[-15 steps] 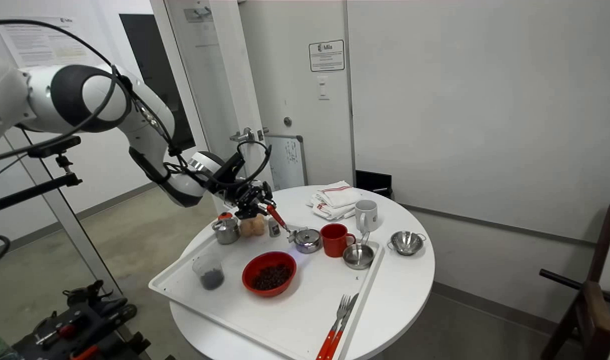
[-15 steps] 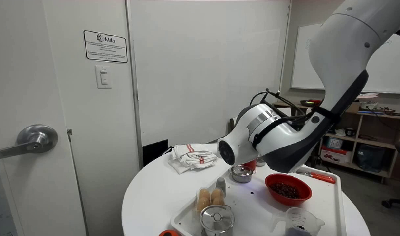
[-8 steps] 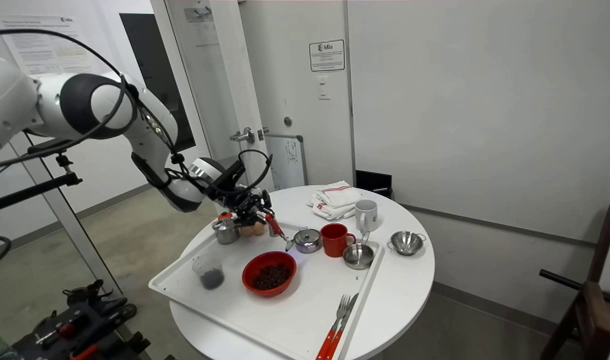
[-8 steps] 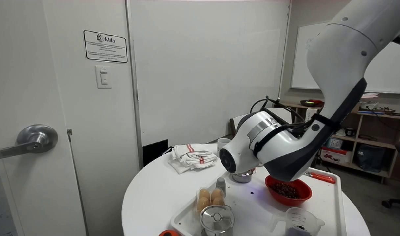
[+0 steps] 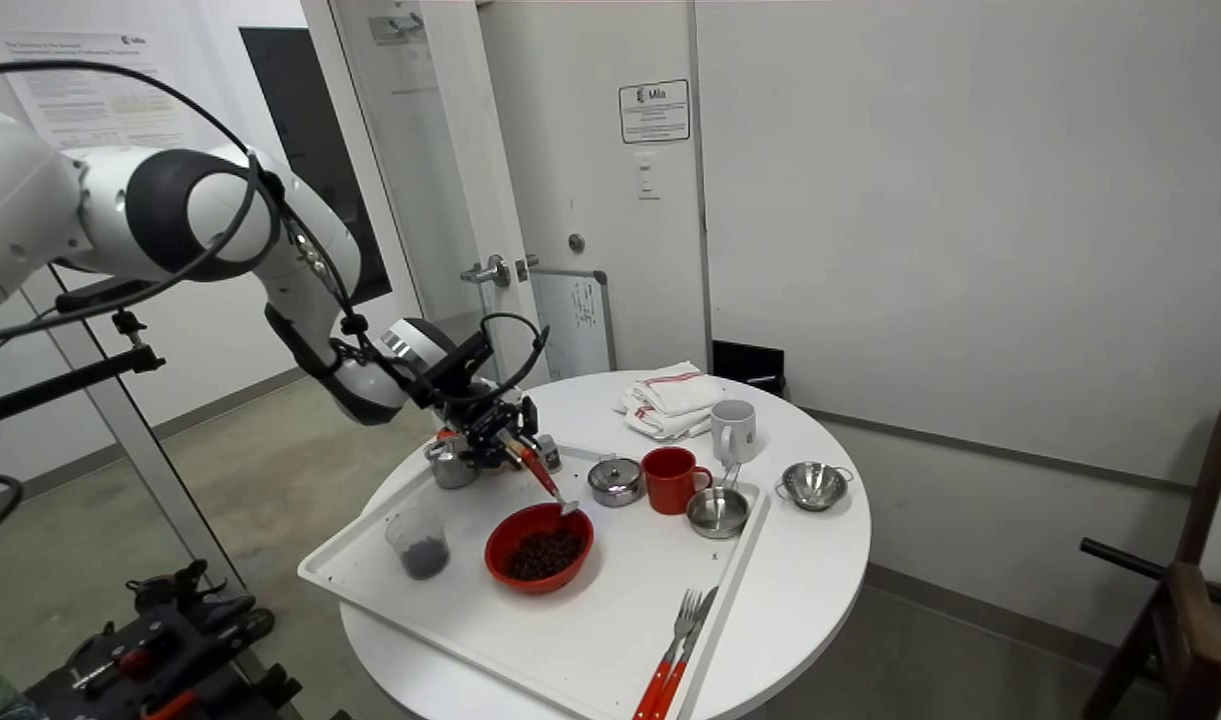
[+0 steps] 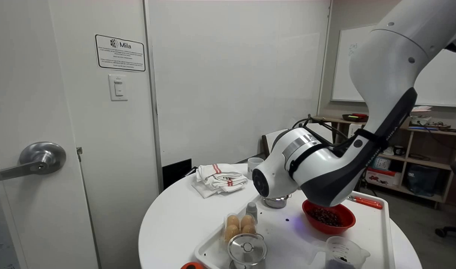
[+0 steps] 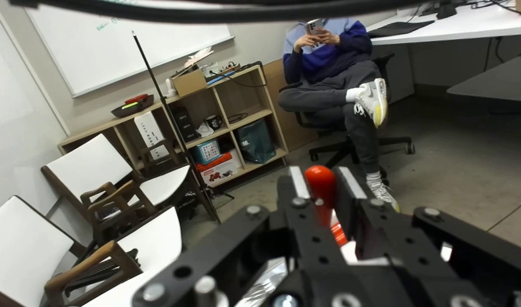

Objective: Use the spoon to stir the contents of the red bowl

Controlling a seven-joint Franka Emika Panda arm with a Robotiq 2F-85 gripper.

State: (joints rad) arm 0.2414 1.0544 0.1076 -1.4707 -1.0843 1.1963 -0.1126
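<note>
- We see the gripper (image 7: 323, 187) pinching the spoon (image 5: 538, 468) by its handle, head slanting down at the rim of the red bowl (image 5: 506, 528); touching or not, we cannot tell.
- A lidded metal pot (image 5: 616, 482), red mug (image 5: 669, 482) and measuring cup (image 6: 338, 248) stand near the red bowl.
- The arm (image 6: 381, 74) slopes down, hiding the spoon in an exterior view.
- Below, a white tray (image 5: 470, 610) on a round table (image 5: 810, 580); beyond, a seated person (image 7: 328, 64).
</note>
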